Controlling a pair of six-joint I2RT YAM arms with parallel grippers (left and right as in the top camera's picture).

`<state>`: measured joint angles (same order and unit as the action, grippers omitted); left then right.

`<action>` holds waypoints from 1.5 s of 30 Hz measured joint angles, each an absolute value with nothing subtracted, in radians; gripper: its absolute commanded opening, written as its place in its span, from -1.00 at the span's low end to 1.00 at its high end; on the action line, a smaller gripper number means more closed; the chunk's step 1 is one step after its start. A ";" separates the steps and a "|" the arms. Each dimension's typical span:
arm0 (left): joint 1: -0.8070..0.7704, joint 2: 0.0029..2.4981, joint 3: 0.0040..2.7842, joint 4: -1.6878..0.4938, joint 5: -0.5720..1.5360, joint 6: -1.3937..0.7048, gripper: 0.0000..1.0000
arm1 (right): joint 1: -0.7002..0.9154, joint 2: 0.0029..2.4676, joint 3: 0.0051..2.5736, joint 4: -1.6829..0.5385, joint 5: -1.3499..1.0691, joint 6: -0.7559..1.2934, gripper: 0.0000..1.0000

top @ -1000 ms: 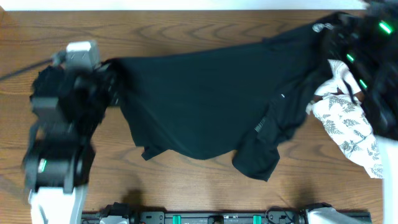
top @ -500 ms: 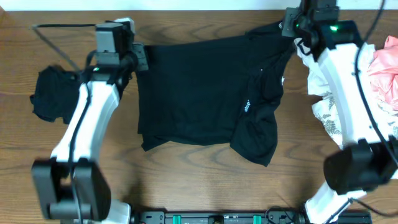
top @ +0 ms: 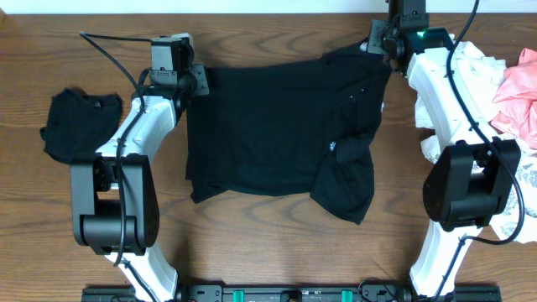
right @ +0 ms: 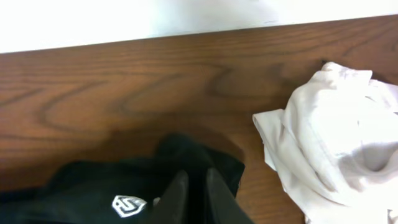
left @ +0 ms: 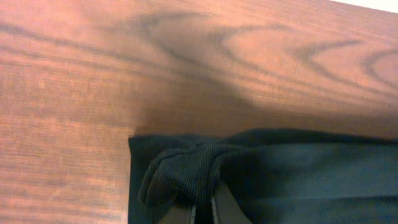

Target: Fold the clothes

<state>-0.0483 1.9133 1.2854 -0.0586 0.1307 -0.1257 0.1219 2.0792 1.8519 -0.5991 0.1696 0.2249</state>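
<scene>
The clothes' black shirt (top: 268, 126) lies spread across the middle of the table, its lower right part folded over near a small white tag (top: 334, 148). My left gripper (top: 200, 80) is shut on its far left corner. The left wrist view shows ribbed black cloth (left: 186, 168) bunched at the left gripper (left: 204, 214). My right gripper (top: 379, 46) holds the far right corner. In the right wrist view the right gripper (right: 196, 196) has black cloth filling the narrow slot between its fingers, beside a white logo (right: 129, 204).
A small black garment (top: 80, 126) lies bunched at the left. At the right edge sit a white garment (top: 470, 63), a pink one (top: 520, 92) and a leaf-print one (top: 524, 189). The white cloth (right: 336, 149) lies just right of my right fingers.
Both arms have come down from high above the table and still hold the shirt's far edge above the wood. The shirt, hanging slack before, is now lower.
</scene>
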 measured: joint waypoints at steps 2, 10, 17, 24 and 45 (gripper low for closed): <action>-0.048 1.915 1.285 -0.017 0.130 -0.125 -0.88 | 0.122 2.081 1.852 -0.579 0.173 0.223 -0.20; -0.049 1.915 1.285 0.075 0.114 -0.114 -0.44 | 0.122 2.081 1.852 -0.609 0.171 0.224 -0.24; -0.049 1.915 1.286 -0.136 0.101 -0.115 -0.09 | 0.122 2.081 1.852 -0.768 0.099 0.196 -0.97; -0.048 1.915 1.286 -0.300 0.172 -0.115 -0.03 | 0.123 2.108 1.852 -0.878 0.029 0.115 -0.92; -0.062 1.915 1.286 -0.362 0.337 -0.073 0.27 | 0.122 2.218 1.850 -0.882 -0.038 0.087 -0.08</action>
<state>-0.0616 1.9152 1.2861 -0.3618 0.3374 -0.0731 0.1219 2.2177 1.8503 -0.8822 -0.0383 0.0868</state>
